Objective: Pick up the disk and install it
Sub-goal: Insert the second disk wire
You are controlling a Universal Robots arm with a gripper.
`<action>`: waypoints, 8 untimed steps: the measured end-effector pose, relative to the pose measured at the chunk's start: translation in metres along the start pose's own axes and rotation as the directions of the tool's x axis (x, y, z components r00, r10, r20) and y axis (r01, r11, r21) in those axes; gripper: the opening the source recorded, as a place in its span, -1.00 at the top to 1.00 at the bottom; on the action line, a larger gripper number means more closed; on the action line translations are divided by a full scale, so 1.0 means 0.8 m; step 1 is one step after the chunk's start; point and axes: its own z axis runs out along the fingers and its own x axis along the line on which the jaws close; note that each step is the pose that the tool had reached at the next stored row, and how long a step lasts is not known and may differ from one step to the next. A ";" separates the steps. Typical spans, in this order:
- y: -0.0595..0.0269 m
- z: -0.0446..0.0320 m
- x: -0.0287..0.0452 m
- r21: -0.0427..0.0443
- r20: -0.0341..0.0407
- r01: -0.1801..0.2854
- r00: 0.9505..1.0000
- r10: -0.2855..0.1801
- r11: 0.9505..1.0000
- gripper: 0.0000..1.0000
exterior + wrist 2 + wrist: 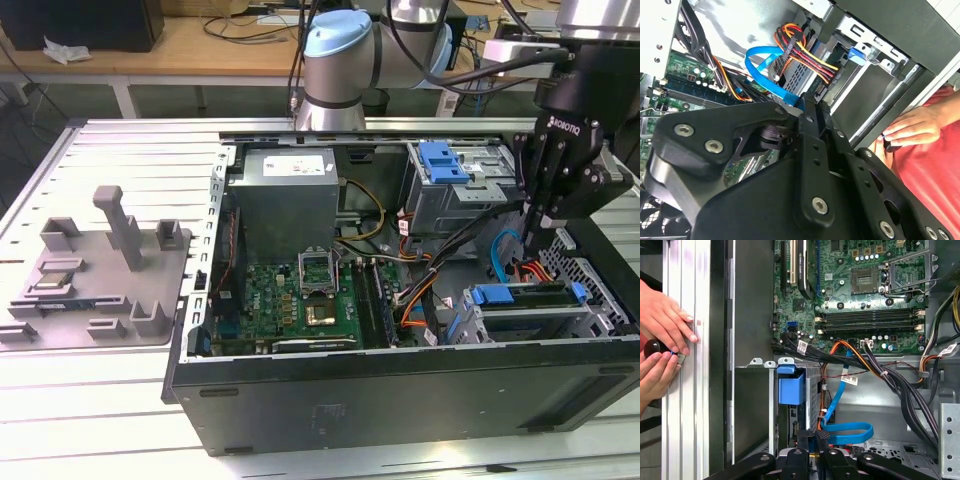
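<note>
Jaws look closed on something, though I can't see the tips well. Nearest, the disk (530, 298) sits in its cage by the near wall of the computer case (400, 390), at the exterior view's right. The gripper (538, 230) hangs just above it. A blue cable (503, 250) and colored wires (810, 55) crowd close and could snag. There's little room.

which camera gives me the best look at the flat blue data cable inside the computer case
The first wrist view: the blue cable shows its full loop and rising strand, above the gripper. The second wrist view shows its curved loop partly behind the gripper. The exterior view shows just a short arc.
</note>
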 end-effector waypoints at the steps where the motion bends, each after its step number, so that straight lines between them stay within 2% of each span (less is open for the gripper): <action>1: 0.000 0.0001 0.0000 0.000 0.000 0.000 1.000 0.000 1.000 0.63; 8: 0.000 0.0003 -0.0001 0.000 0.003 0.000 1.000 0.000 1.000 0.68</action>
